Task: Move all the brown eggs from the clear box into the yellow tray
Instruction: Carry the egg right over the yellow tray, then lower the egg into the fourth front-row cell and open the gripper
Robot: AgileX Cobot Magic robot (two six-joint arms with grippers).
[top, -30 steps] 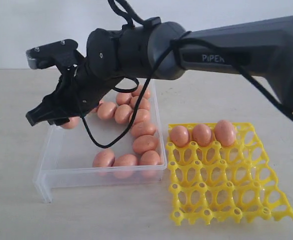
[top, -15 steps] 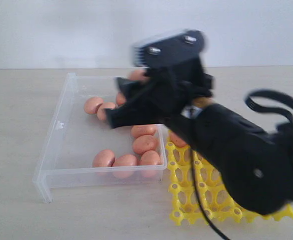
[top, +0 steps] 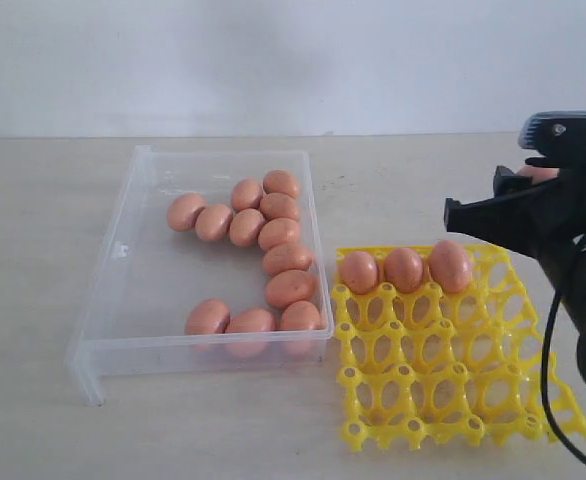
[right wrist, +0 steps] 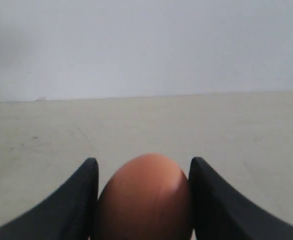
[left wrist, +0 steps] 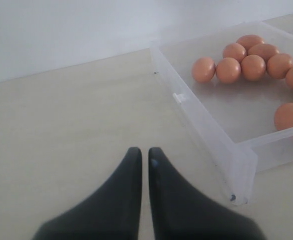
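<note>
**Exterior view first, then the two wrists**

Shows a pale bench (top: pixel 33 300) with a shallow rectangular box of clear plastic (top: pixel 153 290) on the left. Just beside its right wall, a bright yellow openwork plastic egg tray (top: pixel 348 377).

Inside the box, twelve smooth oval orange-brown eggs (top: pixel 279 233): a loose cluster toward the far side, a line running down along the right wall, and three side by side against the near wall. Many of them touching.

In the tray, three more of the same eggs, seated in neighbouring cells of the far row, starting at the corner nearest the box.

At the right edge, a black right pincer (top: pixel 460 213) above the bench near the tray's far right corner, tips turned toward the box. A patch of orange-brown visible just behind its upper edge.

Right wrist view: one egg (right wrist: pixel 144 200) clamped between the two black fingers (right wrist: pixel 76 200), each pressed against a side of the shell. Pale bench and a plain wall beyond.

Left wrist view: black left pincer (left wrist: pixel 144 152) drawn together to a hairline slit, gripping nothing. Poised over bare bench, apart from the box's nearest corner. Several eggs in sight inside the box, most grouped toward its far side, one nearer the close wall.
</note>
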